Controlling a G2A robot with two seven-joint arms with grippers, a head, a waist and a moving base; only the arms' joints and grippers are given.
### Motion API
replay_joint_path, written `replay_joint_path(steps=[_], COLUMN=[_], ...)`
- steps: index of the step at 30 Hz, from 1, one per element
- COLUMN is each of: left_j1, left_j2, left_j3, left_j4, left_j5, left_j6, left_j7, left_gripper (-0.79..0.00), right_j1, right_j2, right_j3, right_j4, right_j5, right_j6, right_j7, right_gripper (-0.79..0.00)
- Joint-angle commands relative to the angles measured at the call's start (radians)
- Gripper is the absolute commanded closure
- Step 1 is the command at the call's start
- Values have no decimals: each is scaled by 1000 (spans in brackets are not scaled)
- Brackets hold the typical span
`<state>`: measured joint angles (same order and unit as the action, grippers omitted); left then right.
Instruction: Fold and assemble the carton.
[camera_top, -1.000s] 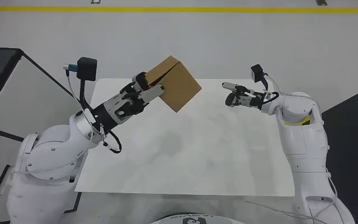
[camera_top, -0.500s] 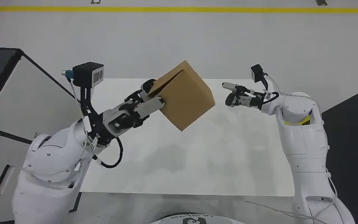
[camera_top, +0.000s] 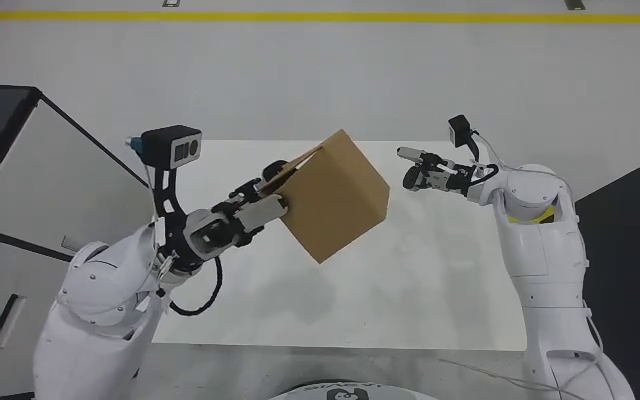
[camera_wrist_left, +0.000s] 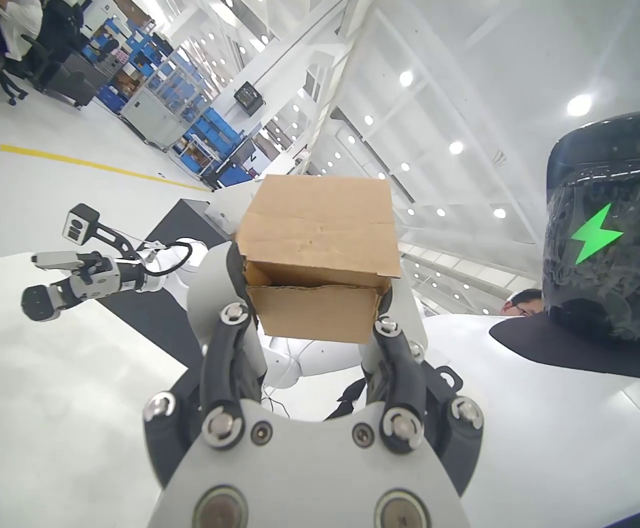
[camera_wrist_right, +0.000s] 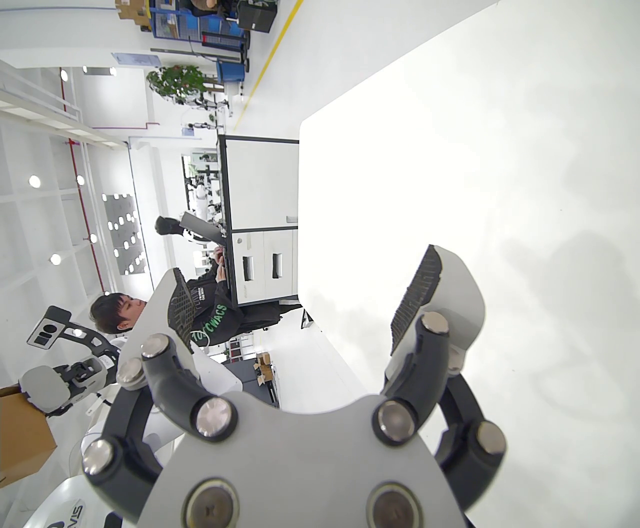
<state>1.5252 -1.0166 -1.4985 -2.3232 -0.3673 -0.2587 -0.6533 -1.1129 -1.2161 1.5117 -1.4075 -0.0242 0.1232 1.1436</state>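
The white table (camera_top: 420, 300) lies below the carton (camera_top: 337, 196), which is held up in the air and appears clear of the surface, tipped so that one corner points down. The carton is brown, already squared into a box, and it juts out well past the hand that carries it. The left gripper (camera_top: 270, 198) has it by one end only: the fingers (camera_wrist_left: 235, 320) are closed part-way, pressing on the two opposite walls of that end, with the rest of the box hanging free beyond them. The right gripper (camera_wrist_right: 305, 270) is well apart from the carton, on the side away from the left one, with its fingers spread wide and nothing between them. At the gripped end of the carton the end flaps (camera_wrist_left: 320, 240) are not shut flat; one laps over another with a dark gap between. The main risk, as I judge it, is the hold itself. A pinch on thin walls at one end, with the weight out ahead, could let the box swivel or slide down. Squeezing harder could buckle the walls or rack the box out of square. If the right gripper pushes on a flap unopposed, it may lever the carton out of the grip, and the loose flaps may spring back.
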Motion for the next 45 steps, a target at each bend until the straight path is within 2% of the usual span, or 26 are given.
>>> replay_joint_path(steps=[1,7,13,19,22,33,35,37,40,45], left_j1=[-2,-8,-12,-19,-30,-51,-55,-64,-65,-65], left_j2=[0,1,-2,-8,-8,-13,-13,-11,-13,-13], left_j3=[-5,-7,3,14,18,36,24,2,-11,-12], left_j4=[1,-6,-7,10,23,52,56,42,12,9], left_j5=[44,164,176,56,51,38,80,203,384,405], left_j6=[45,115,128,30,-40,-124,-140,-159,-167,-166], left_j7=[16,45,78,70,13,1,9,8,64,70], left_gripper=[0,0,0,0,0,0,0,0,0,0], right_j1=[0,0,0,0,0,0,0,0,0,0], right_j2=[0,0,0,0,0,0,0,0,0,0], right_j3=[0,0,0,0,0,0,0,0,0,0], right_j4=[0,0,0,0,0,0,0,0,0,0], right_j5=[0,0,0,0,0,0,0,0,0,0], right_j6=[0,0,0,0,0,0,0,0,0,0], right_j7=[0,0,0,0,0,0,0,0,0,0], right_gripper=[-785,-785,-785,-785,-785,-785,-785,-785,-785,-785])
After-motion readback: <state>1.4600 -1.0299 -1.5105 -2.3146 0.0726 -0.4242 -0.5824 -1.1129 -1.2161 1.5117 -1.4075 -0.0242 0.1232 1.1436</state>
